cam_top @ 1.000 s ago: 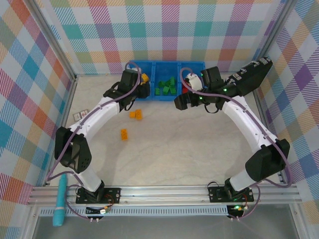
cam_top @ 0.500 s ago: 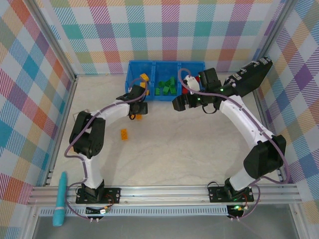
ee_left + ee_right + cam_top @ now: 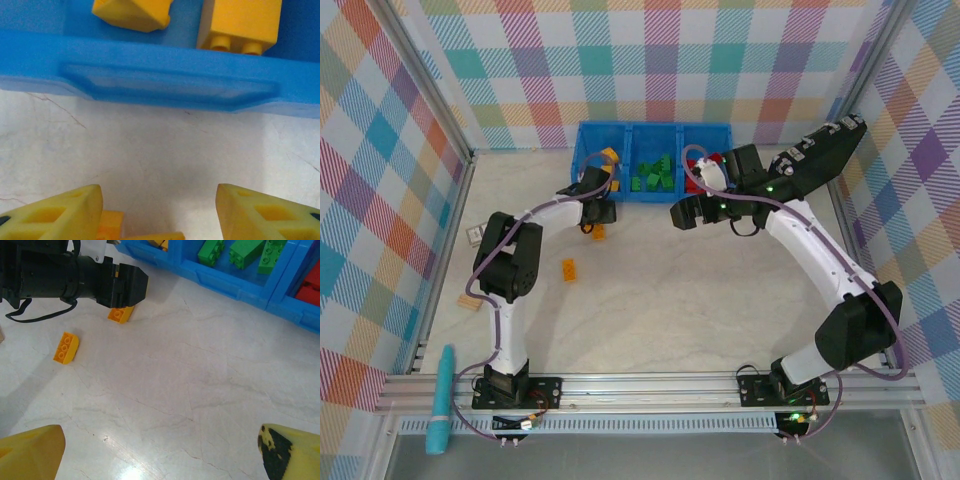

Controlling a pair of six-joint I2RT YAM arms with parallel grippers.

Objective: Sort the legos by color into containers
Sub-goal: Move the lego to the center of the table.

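Observation:
The blue tray holds yellow-orange legos in its left container, green legos in the middle one and red legos in the right one. My left gripper is low over the table just in front of the tray wall. Its jaws are open, and an orange lego lies between them close to the left finger. A second orange lego lies loose on the table, nearer the front. My right gripper hovers wide open over bare table.
A tan wooden block and a small card lie by the left wall. A teal tool rests outside the front rail. Metal frame posts and plaid walls close in the table.
My left gripper has drawn back from the tray's left container and come down over the orange lego in front of it, its arm folding. The right gripper has barely shifted.

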